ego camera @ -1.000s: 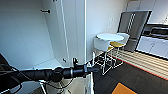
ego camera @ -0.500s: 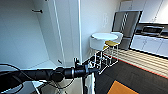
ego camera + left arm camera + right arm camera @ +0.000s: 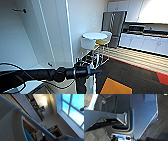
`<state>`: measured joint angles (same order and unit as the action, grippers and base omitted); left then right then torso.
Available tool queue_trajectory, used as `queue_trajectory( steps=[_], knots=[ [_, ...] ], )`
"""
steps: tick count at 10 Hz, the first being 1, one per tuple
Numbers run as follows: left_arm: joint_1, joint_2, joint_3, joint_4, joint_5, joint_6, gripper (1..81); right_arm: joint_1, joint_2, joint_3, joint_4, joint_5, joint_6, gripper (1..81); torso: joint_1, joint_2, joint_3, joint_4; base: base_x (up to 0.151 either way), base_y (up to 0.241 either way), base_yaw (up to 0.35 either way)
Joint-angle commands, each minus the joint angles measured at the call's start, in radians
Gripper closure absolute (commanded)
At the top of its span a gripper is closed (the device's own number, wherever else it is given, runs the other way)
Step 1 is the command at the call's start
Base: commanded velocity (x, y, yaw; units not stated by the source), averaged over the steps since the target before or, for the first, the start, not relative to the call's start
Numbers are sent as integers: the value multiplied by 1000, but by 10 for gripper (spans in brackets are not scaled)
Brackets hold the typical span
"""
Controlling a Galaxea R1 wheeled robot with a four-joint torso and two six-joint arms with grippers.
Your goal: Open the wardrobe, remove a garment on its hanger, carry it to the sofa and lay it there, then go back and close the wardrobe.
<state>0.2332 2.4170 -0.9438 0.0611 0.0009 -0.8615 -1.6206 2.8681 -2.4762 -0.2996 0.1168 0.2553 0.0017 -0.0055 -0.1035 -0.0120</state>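
Note:
The wardrobe (image 3: 30, 45) stands open at the left, its white door (image 3: 57, 32) swung out edge-on and a black hook (image 3: 18, 10) high on the inner wall. My left arm reaches across the low foreground, and the left gripper (image 3: 91, 72) hangs just past the door's edge. In the left wrist view a thin white hanger (image 3: 37, 125) bar runs slantwise right up to the gripper. Pale garment (image 3: 8, 122) fabric spreads beside the bar. The gripper looks shut on the hanger. In the right wrist view I see my own dark plate and the dark carpet.
A round white table (image 3: 95, 36) with white and yellow chairs (image 3: 88, 43) stands close behind the door. Farther right are a steel fridge (image 3: 113, 25) and a kitchen counter (image 3: 147, 42). Dark carpet with an orange patch (image 3: 113, 87) lies to the right.
The whole head picture has slid left, so the camera has turned right. The left arm keeps its place in the picture.

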Motion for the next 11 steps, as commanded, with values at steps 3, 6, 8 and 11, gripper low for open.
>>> queue_trajectory(
  steps=[3,6,8,11],
  knots=[
    [-156,-4,27,33,-36,4,811,17,-5,2,-7,-46,1,10,0,0,0,0,0,0,-279],
    [-156,1,25,34,-36,4,811,17,-2,-1,-6,-46,1,10,0,0,0,0,0,0,-284],
    [-156,-4,25,42,-36,4,811,20,0,-1,-7,-46,1,10,0,0,0,0,0,0,-285],
    [-156,-1,26,42,-26,6,811,21,4,-1,-9,-46,-1,10,0,0,0,0,0,0,-288]
  ],
)
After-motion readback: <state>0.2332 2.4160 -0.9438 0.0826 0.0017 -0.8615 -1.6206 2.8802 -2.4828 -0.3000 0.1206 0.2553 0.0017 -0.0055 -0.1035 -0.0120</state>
